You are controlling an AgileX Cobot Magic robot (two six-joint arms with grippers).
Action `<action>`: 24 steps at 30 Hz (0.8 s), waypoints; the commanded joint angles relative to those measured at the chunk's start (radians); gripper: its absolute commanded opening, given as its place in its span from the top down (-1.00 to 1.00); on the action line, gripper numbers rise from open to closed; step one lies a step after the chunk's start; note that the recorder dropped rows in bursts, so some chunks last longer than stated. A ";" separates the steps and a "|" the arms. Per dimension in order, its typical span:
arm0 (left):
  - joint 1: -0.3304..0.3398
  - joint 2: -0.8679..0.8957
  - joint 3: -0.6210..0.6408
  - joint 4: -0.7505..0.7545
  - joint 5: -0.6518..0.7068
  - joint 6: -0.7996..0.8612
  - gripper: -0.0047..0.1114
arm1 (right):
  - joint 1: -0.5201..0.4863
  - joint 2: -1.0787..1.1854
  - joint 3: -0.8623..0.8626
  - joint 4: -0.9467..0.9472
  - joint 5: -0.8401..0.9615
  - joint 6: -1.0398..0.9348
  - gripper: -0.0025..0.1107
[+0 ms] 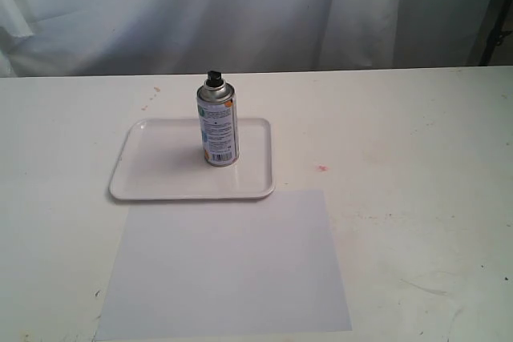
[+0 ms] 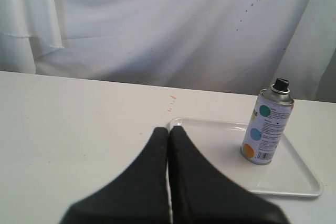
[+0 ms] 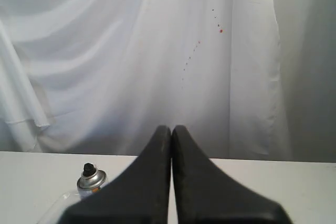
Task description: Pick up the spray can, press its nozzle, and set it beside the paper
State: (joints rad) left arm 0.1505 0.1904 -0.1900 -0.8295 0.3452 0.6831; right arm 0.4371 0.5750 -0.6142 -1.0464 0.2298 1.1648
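Observation:
The spray can stands upright on a glossy white tray, its black nozzle on top. In front of the tray lies the pale lavender paper, flat on the table. Neither gripper shows in the exterior view. The left wrist view has my left gripper shut and empty, well short of the spray can and its nozzle. My right gripper is also shut and empty, raised above the table, with the top of the spray can beyond one finger.
A white table carries everything, with a white curtain hanging behind it. A small red spot marks the table to the right of the tray.

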 commanded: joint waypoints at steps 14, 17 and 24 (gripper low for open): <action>0.003 -0.002 0.003 -0.006 -0.008 0.006 0.92 | -0.086 -0.026 0.051 0.068 0.114 -0.001 0.96; 0.003 -0.002 0.003 -0.006 -0.008 0.006 0.92 | -0.175 -0.067 0.100 0.068 0.114 -0.001 0.96; 0.003 -0.002 0.003 -0.006 -0.008 0.006 0.92 | -0.370 -0.201 0.199 0.142 0.101 0.017 0.96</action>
State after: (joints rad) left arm 0.1505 0.1904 -0.1900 -0.8295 0.3452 0.6831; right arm 0.1098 0.4180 -0.4463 -0.9308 0.3381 1.1813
